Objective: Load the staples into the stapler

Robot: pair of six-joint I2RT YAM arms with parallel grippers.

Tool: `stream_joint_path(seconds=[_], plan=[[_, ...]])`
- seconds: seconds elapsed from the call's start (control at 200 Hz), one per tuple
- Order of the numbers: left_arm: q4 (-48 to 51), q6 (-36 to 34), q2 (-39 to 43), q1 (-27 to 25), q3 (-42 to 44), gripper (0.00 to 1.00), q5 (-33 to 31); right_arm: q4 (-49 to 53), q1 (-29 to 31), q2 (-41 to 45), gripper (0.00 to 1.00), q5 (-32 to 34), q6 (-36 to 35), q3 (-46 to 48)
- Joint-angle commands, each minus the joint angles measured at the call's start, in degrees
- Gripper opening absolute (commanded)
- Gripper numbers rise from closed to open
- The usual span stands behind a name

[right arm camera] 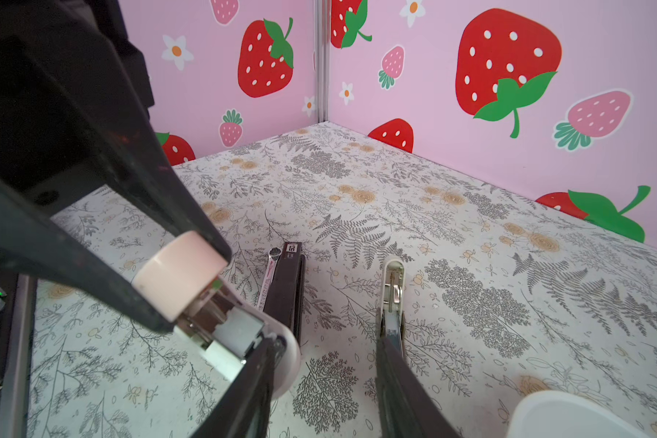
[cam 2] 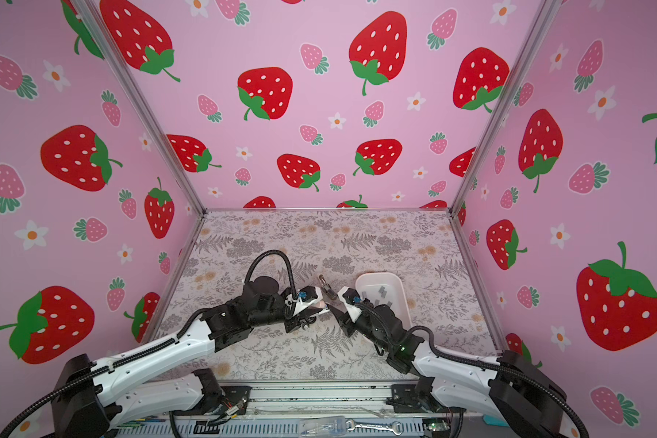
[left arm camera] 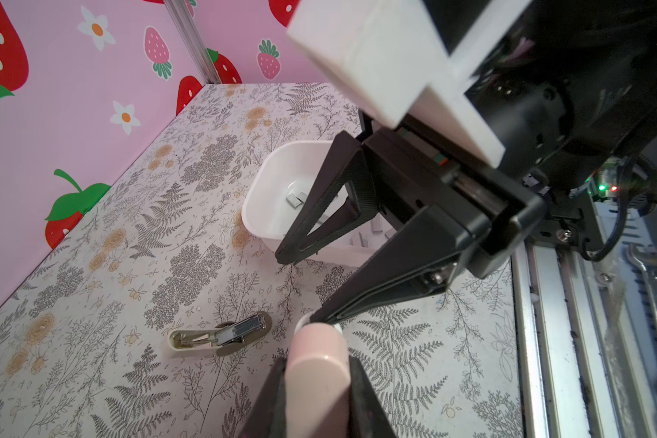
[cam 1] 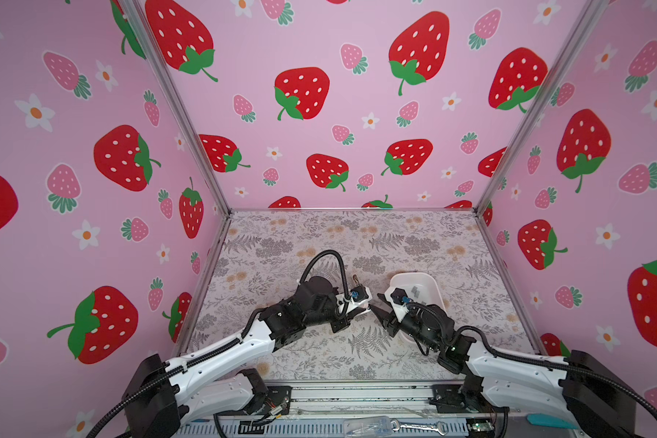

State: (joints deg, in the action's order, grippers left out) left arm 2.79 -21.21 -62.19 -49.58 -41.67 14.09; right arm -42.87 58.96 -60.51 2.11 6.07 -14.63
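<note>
The small pink stapler (left arm camera: 317,379), glossy, is clamped in your left claw (right arm camera: 183,280). Your right claw (right arm camera: 327,343) stands part-open, one tip at its white end. The black stapler (right arm camera: 287,288) lies flat on the counter (right arm camera: 471,265) just beyond both claws. It looks rigid and smooth, likely best pinched across its sides. The staples (left arm camera: 294,200), thin light grey strips, sit in a white tray (left arm camera: 258,223) beside the right claw and probably snap easily.

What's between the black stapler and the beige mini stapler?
Nothing: only bare table separates the black stapler and the beige mini stapler, seen in the right wrist view.
</note>
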Motion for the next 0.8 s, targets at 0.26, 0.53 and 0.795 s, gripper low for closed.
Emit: stream_joint_path(seconds=[0.26, 0.53, 0.795], plan=[[-6.6, -0.9, 2.9, -0.3, 0.5, 0.0, 4.6, -3.9, 2.6, -4.0, 0.46, -6.7, -2.6, -2.3], [-10.1, 0.2, 1.9, -0.4, -0.4, 0.0, 5.2, -5.5, 4.9, -8.9, 0.45, -5.7, -3.3, -4.1], [-14.9, 1.7, 2.0, -0.4, 0.0, 0.0, 4.5, -7.5, 5.8, -11.4, 0.45, -4.9, -3.6, -4.3]])
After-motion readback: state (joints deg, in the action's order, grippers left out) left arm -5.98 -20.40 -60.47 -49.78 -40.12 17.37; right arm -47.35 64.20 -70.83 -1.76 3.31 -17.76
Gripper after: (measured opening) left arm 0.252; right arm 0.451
